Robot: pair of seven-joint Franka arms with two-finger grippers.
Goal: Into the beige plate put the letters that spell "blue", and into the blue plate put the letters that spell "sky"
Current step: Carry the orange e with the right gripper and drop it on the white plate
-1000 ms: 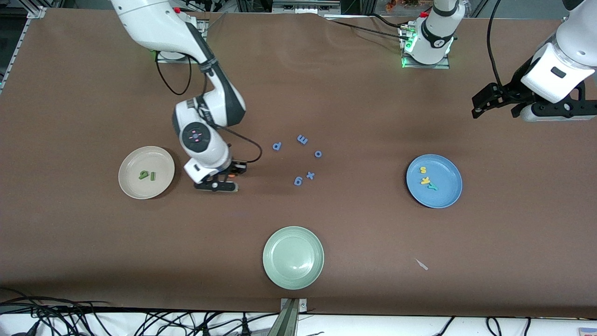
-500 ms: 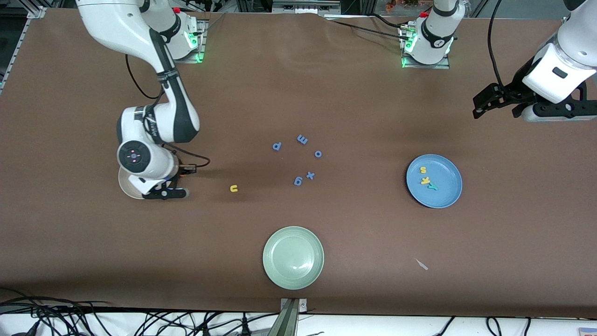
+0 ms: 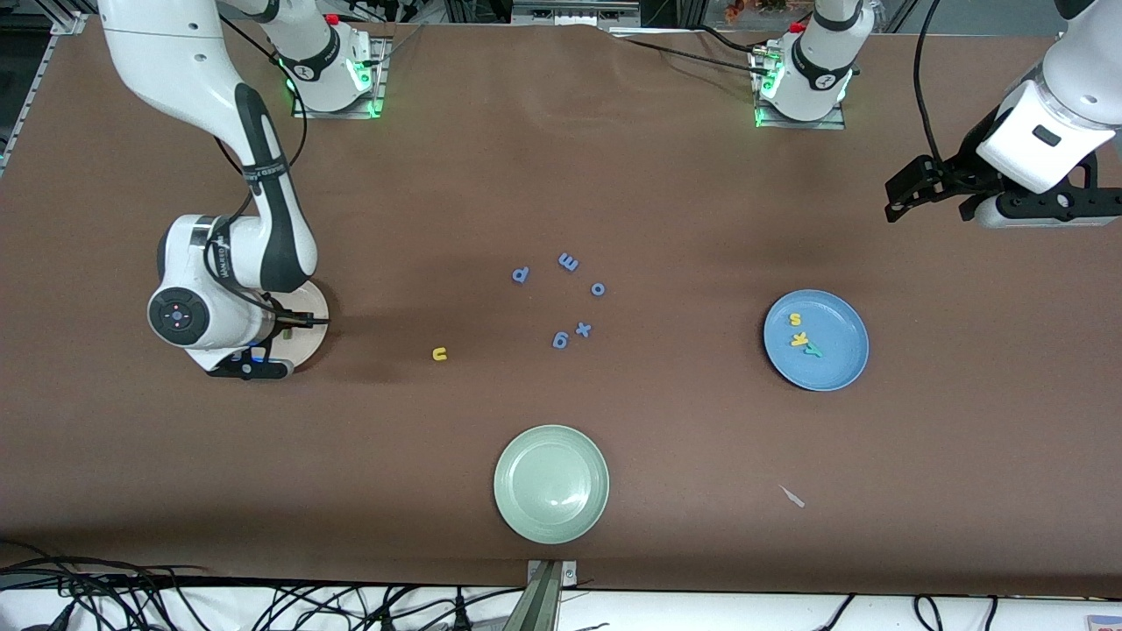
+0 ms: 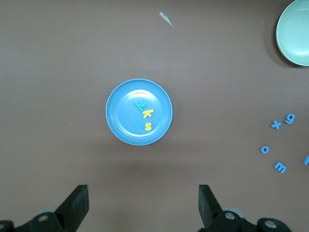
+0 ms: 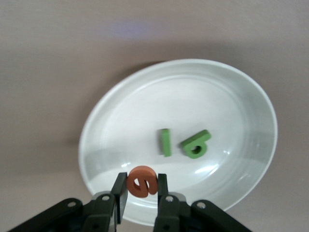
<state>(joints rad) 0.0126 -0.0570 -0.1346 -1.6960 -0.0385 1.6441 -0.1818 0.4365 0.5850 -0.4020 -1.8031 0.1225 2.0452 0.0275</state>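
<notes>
At the middle left of the front view, the right gripper [image 3: 250, 364] hangs over the beige plate [image 3: 308, 342], its fingers clamped on the orange e [image 5: 142, 181]. In the right wrist view the green b [image 5: 195, 144] and the dark green l [image 5: 165, 142] lie side by side in that plate. The yellow u [image 3: 439, 353] lies on the table in the centre-left of the front view. The blue letters [image 3: 568, 262] are scattered at centre. The pale green plate [image 3: 551, 484] sits at lower centre. At middle right, the blue plate [image 3: 816, 340] holds the yellow s [image 3: 796, 319], yellow k [image 3: 798, 338] and teal y [image 3: 814, 350]. At upper right, the left gripper [image 3: 894, 200] waits with fingers wide apart.
</notes>
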